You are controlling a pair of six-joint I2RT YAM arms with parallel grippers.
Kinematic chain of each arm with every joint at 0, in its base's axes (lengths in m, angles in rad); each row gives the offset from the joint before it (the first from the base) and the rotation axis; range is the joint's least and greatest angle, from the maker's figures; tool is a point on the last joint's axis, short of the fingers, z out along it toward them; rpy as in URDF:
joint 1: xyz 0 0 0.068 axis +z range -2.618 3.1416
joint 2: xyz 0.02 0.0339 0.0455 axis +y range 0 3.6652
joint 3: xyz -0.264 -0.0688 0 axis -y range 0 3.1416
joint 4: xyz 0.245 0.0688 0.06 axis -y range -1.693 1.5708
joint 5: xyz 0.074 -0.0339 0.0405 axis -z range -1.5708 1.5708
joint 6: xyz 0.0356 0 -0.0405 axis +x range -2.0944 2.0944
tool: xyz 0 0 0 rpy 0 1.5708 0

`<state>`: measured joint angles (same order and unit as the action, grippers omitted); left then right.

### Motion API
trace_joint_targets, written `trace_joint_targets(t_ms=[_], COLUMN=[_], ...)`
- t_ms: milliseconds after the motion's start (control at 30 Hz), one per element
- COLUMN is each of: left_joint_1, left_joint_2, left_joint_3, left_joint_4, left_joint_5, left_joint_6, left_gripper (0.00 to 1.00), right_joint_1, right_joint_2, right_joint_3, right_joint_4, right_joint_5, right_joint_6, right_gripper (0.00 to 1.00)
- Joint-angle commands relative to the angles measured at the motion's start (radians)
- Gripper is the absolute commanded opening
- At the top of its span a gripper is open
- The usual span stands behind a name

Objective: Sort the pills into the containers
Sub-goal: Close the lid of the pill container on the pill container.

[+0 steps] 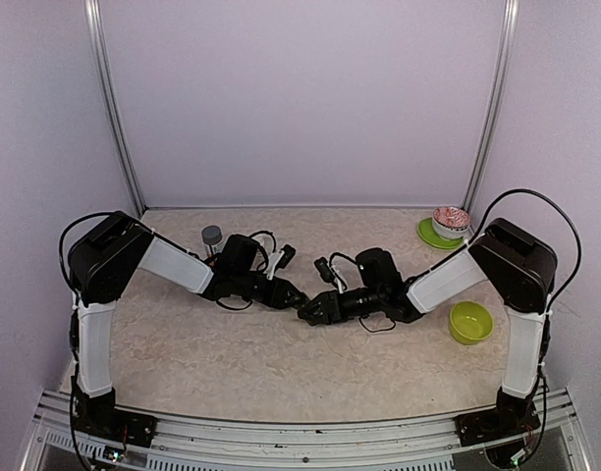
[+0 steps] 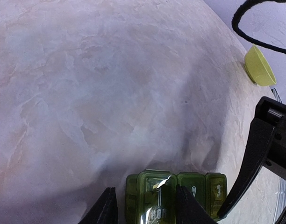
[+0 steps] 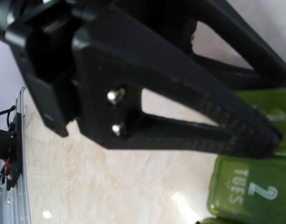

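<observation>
The pill organizer lies in the middle of the surface, one bowl well to its right, a second bowl on a plate behind that, a canister rear left.

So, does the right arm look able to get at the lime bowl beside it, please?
Probably yes: the lime bowl sits uncovered beside its forearm. The right claw is at the pill organizer mid-table, so it would need to draw back first.
</observation>
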<state>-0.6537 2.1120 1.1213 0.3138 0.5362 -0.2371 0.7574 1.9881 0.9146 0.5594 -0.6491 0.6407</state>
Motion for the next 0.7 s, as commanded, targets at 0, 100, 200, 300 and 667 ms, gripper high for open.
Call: trace_joint_targets(t_ms=[0,100,200,300,667], left_joint_1=[-0.014,-0.014,-0.013,-0.012,-0.009], left_joint_2=[0.033,0.035,0.037,0.037,0.032], left_joint_3=[-0.008,-0.006,-0.004,-0.004,-0.003], left_joint_4=[-0.116,-0.119,-0.124,-0.128,-0.135], left_joint_5=[-0.051,-0.054,-0.056,-0.056,-0.059], left_joint_6=[0.008,0.006,0.005,0.005,0.009], left_gripper=[0.41,0.41,0.41,0.41,0.41], right_joint_1=[0.014,0.021,0.028,0.034,0.020], right_joint_2=[0.028,0.033,0.038,0.038,0.051], right_joint_3=[0.032,0.048,0.057,0.051,-0.004], right_joint_4=[-0.079,-0.118,-0.161,-0.174,-0.109], right_joint_5=[0.028,0.042,0.056,0.058,0.037], right_joint_6=[-0.032,-0.048,-0.072,-0.084,-0.036], right_gripper=[0.47,0.47,0.46,0.46,0.45])
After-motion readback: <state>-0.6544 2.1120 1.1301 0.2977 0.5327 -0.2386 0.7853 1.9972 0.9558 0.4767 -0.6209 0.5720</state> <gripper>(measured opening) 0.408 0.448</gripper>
